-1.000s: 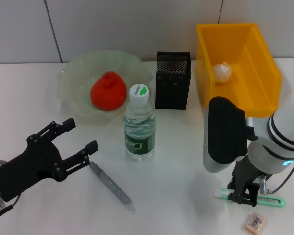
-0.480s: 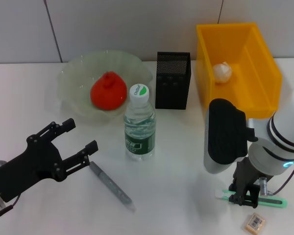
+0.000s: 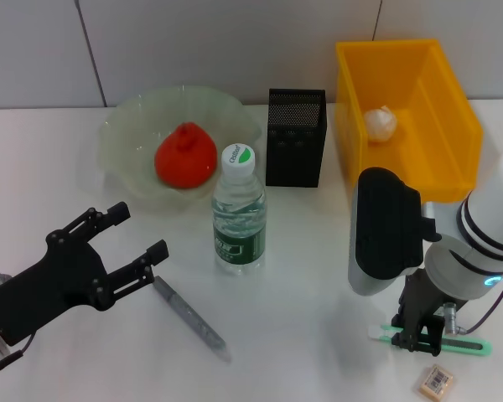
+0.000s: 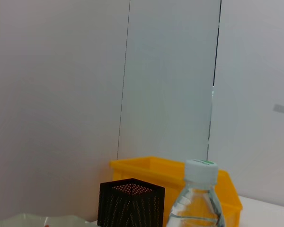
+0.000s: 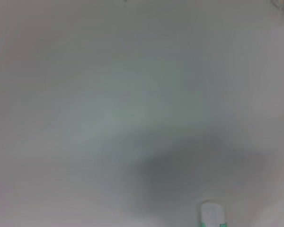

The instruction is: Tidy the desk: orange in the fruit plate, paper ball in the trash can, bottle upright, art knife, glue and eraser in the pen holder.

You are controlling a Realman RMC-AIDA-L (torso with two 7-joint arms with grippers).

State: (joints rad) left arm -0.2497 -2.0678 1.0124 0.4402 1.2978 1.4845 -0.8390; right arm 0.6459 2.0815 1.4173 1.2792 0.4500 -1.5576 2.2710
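The orange (image 3: 185,156) lies in the pale-green fruit plate (image 3: 121,126). In the yellow trash can (image 3: 453,109) rests the paper ball (image 3: 381,122). The bottle (image 3: 239,213) stands upright in front of the black mesh pen holder (image 3: 295,138). A grey art knife (image 3: 190,316) lies on the table just right of my left gripper (image 3: 138,232), which hovers open and empty. My right gripper (image 3: 415,335) is down on the green-and-white glue (image 3: 465,344). The tan eraser (image 3: 437,380) lies just in front of it. The right wrist view shows only the glue's tip (image 5: 213,215).
White table with a grey wall behind. In the left wrist view the bottle (image 4: 196,198), pen holder (image 4: 130,203) and trash can (image 4: 151,168) line up ahead, with the fruit plate's rim (image 4: 61,220) at the edge. My right forearm (image 3: 384,230) stands right of the bottle, in front of the trash can.
My right gripper has closed slightly on the glue. The left arm and the other objects have not moved.
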